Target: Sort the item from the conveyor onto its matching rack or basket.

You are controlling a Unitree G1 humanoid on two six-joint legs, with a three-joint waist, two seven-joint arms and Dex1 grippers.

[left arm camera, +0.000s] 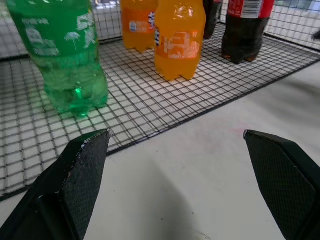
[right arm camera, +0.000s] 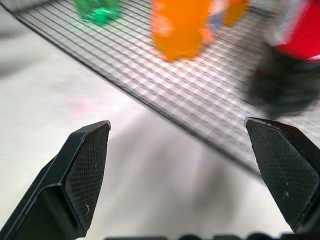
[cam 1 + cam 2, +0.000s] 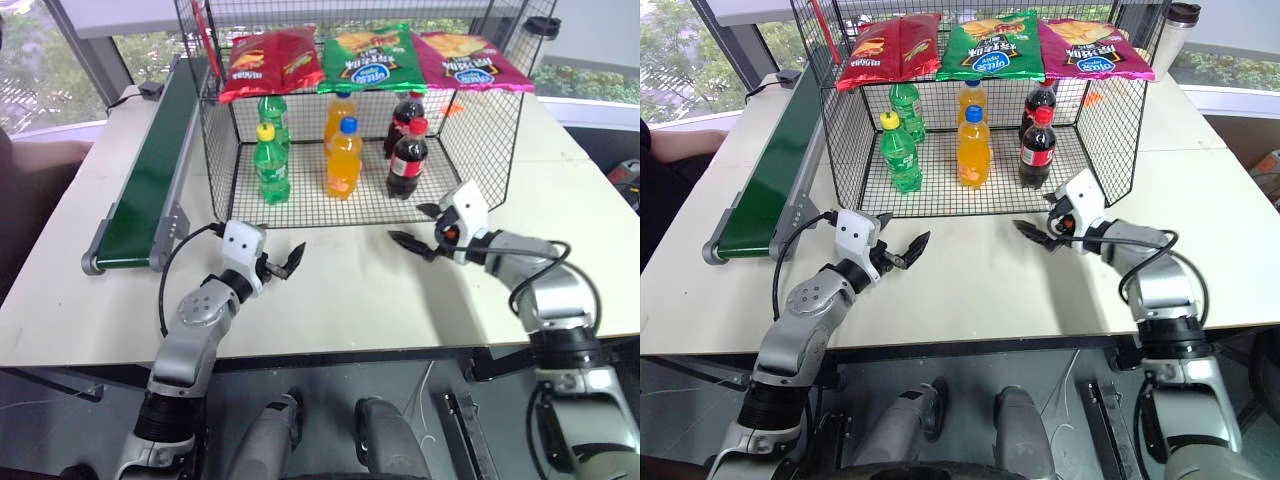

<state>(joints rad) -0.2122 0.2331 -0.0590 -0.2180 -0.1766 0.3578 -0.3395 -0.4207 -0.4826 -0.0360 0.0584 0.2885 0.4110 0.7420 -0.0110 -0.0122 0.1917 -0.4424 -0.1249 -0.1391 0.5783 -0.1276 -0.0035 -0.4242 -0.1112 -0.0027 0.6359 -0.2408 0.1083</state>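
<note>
The cola bottle (image 3: 407, 160) with red cap and label stands upright at the front of the right row inside the black wire cage (image 3: 300, 200). A second, identical one (image 3: 404, 115) stands behind it. The dark-green conveyor (image 3: 150, 165) runs along the table's left side with nothing on its belt. My right gripper (image 3: 408, 224) hovers open just outside the cage's front edge, below the front cola bottle, holding nothing. My left gripper (image 3: 287, 262) is open over the table in front of the cage. Both wrist views show wide-spread fingers (image 1: 80, 170) (image 2: 85, 165) with bare table between.
Two orange soda bottles (image 3: 343, 160) fill the middle row and two green ones (image 3: 270, 165) the left row. Red, green and magenta snack bags (image 3: 372, 58) lie on the cage top. A lidded cup (image 3: 541, 30) stands at the back right. White table (image 3: 340, 300) stretches in front.
</note>
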